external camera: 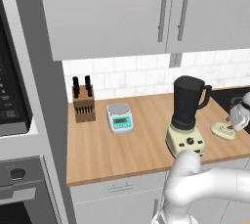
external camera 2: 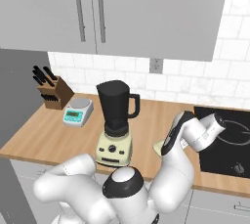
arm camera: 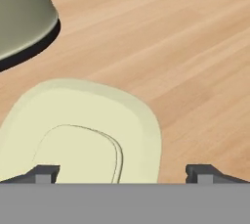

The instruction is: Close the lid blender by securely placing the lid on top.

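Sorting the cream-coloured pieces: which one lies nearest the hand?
The lid, flat on the counter under the hand; the blender base stands farther left.

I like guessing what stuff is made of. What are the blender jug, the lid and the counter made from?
The blender jug looks like dark, smooth plastic or tinted glass; it is near-black, so I can't tell which. The lid seems to be matte cream plastic, plain and even. The counter looks like wood, with pale brown grain lines.

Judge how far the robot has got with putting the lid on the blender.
Done: the hand has reached the lid, which lies flat on the counter beside the blender.
In hand: open fingers sit low over the lid, not closed on it.
Left: grip, lift, and seat it on the open jar top.
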